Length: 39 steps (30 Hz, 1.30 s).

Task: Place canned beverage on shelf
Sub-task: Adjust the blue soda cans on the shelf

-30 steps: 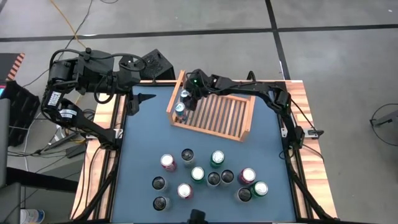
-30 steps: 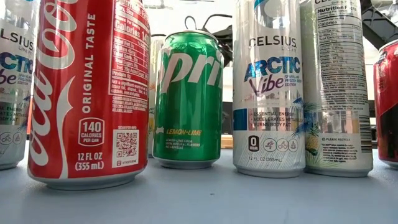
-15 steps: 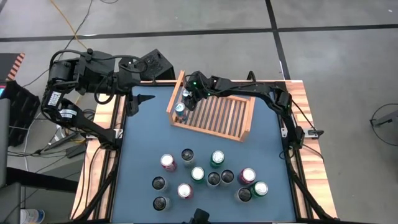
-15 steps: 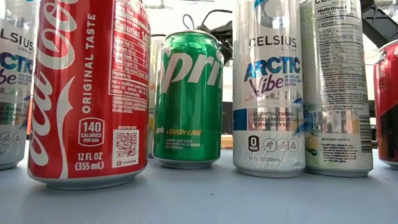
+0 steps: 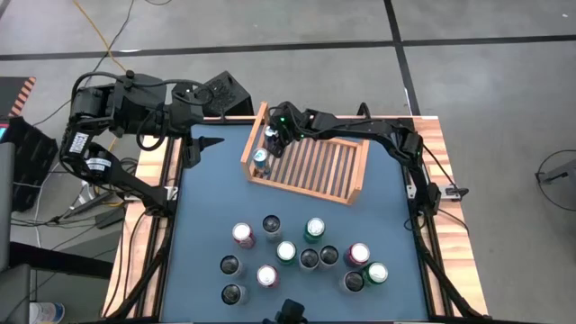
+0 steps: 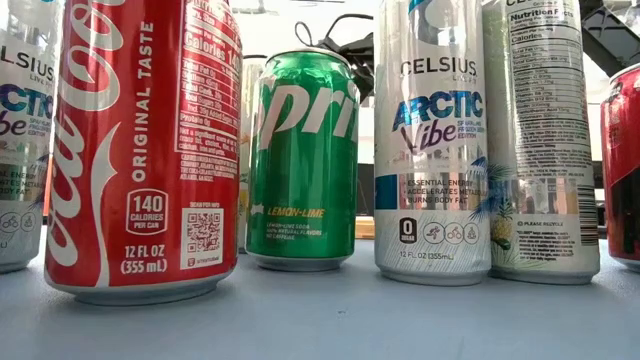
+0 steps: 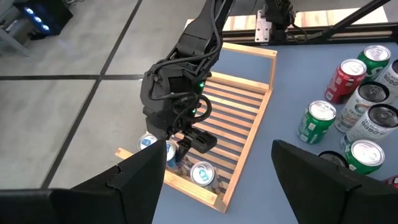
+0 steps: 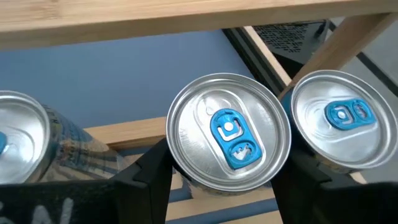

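The light-brown wooden shelf (image 5: 317, 167) (image 7: 244, 117) lies at the far middle of the blue table. Three silver-topped cans stand in a row along its left side board. My right gripper (image 8: 227, 180) (image 5: 271, 139) is shut on the middle can (image 8: 229, 130) (image 7: 168, 153). One neighbour (image 8: 339, 118) and the other (image 8: 18, 134) stand close on either side of it. My left gripper (image 7: 230, 186) (image 5: 212, 141) hovers open at the table's far left, apart from the shelf, with nothing between its fingers. My right gripper pinches the middle can's side wall just under the top rim (image 8: 176, 163), one finger (image 8: 148, 177) on each opposite side. The fingers slant down from the table's right. The can stands upright between its two neighbours; the gripper hides its base.
Several loose cans (image 5: 297, 256) stand grouped near the table's front edge; the low view shows a red cola can (image 6: 145, 150), a green one (image 6: 303, 160) and tall white ones (image 6: 432, 140) among them. The shelf's slats to the right of the row (image 5: 328, 166) are bare.
My right gripper has turned a little at the wrist while staying over the shelf's left row, still shut on the can.
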Each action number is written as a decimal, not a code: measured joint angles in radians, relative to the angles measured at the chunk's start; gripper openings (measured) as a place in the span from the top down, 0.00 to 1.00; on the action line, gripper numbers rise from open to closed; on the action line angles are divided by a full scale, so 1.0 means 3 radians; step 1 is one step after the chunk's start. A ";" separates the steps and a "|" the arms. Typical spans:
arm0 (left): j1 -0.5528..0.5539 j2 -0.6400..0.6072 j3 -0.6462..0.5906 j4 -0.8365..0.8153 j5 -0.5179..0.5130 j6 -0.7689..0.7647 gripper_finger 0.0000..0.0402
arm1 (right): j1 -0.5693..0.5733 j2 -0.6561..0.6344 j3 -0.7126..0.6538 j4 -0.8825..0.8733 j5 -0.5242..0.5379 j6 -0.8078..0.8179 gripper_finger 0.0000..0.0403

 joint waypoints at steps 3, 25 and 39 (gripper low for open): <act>0.0000 0.0000 0.0000 0.0003 0.0000 -0.0001 0.31 | -0.0001 0.0000 0.0000 -0.0011 0.0006 -0.0003 0.46; 0.0000 0.0000 -0.0001 0.0014 0.0000 -0.0006 0.31 | -0.0028 0.0004 -0.0039 -0.0015 -0.0158 -0.0005 0.39; 0.0000 0.0000 -0.0001 0.0015 0.0001 -0.0038 0.31 | -0.0024 0.0004 -0.0039 -0.0018 -0.0279 0.0018 0.39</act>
